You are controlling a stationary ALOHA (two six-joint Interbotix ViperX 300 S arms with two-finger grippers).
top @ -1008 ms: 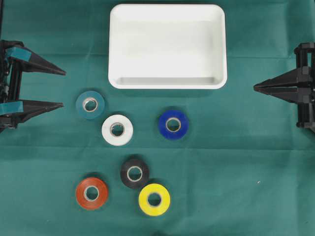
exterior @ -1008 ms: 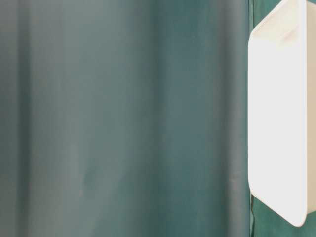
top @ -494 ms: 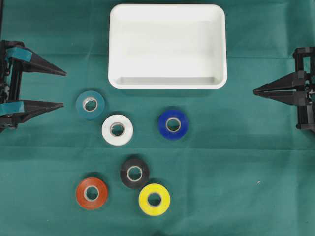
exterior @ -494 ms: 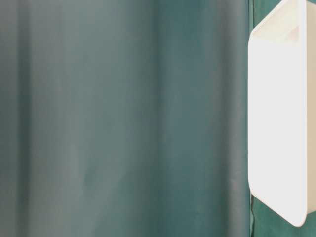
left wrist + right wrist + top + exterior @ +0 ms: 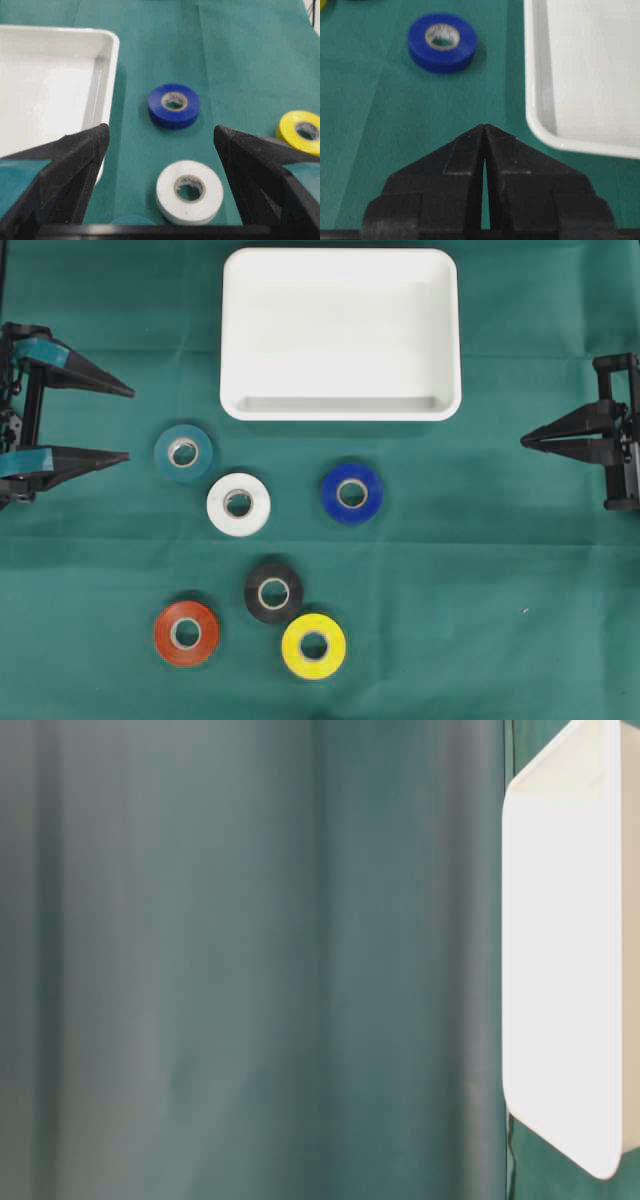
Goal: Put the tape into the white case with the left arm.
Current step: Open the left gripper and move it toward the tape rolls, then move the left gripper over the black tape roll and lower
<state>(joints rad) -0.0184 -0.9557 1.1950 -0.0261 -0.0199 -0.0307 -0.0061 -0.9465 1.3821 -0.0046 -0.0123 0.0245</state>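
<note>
Overhead exterior: the green cloth (image 5: 480,570) is being viewed straight down from well above; the white case (image 5: 340,410) is being shown at upper centre, the tape rolls below it, the arms at the left and right edges.

Table-level exterior: the scene is being viewed from very close and low, turned sideways; blurred green cloth (image 5: 250,960) is filling most of the frame, the white case (image 5: 560,960) being cut off at the right edge.

Left wrist: the table is being viewed from low, forward between parted fingers; the white case (image 5: 107,75) is being shown at upper left, the blue roll (image 5: 174,105) at centre.

Right wrist: the table is being viewed likewise over closed fingers; the white case (image 5: 535,100) is being shown at upper right, the blue roll (image 5: 442,42) at upper left.

The white case is being shared by all four views; the blue roll (image 5: 352,493) by three.
</note>
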